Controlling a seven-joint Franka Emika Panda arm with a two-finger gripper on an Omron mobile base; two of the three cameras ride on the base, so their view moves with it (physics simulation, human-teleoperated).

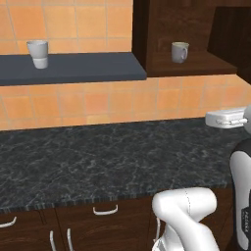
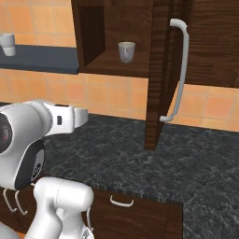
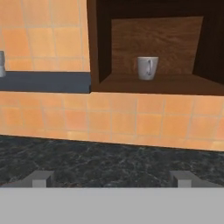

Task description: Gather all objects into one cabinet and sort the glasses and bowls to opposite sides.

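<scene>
Fingers (image 3: 112, 178) spread wide apart, nothing between them, only their two grey tips (image 3: 42, 178) visible low in the hand view, hovering over the dark marbled tabletop (image 3: 109, 159). Aimed level at the tiled wall (image 3: 131, 118) and the open cabinet (image 3: 157, 85) above it.

Straight ahead and higher than the fingertips, well apart from them: grey-beige mug (image 3: 147, 68), upright, long axis vertical, mouth up, handle turned toward the right in the hand view. Standing on the cabinet's lower board, roughly centred in the opening, clear of both side walls. Same mug (image 1: 179, 52) in the left base view with handle toward the right; in the right base view (image 2: 126, 52) set back from the front edge of the board. Only thing visible inside the cabinet.

Cabinet door (image 2: 161, 74) swung open, edge-on to the right base camera, long pale bar handle (image 2: 179, 70) running vertically along it.

Left of the cabinet, dark blue-grey shelf (image 1: 73, 68) butting against its side. Near the shelf's left end, pale tumbler (image 1: 38, 54), upright, mouth up, no handle, far off to the left of the fingers.

White gripper hand over the tabletop, at the right of the left base view.
</scene>
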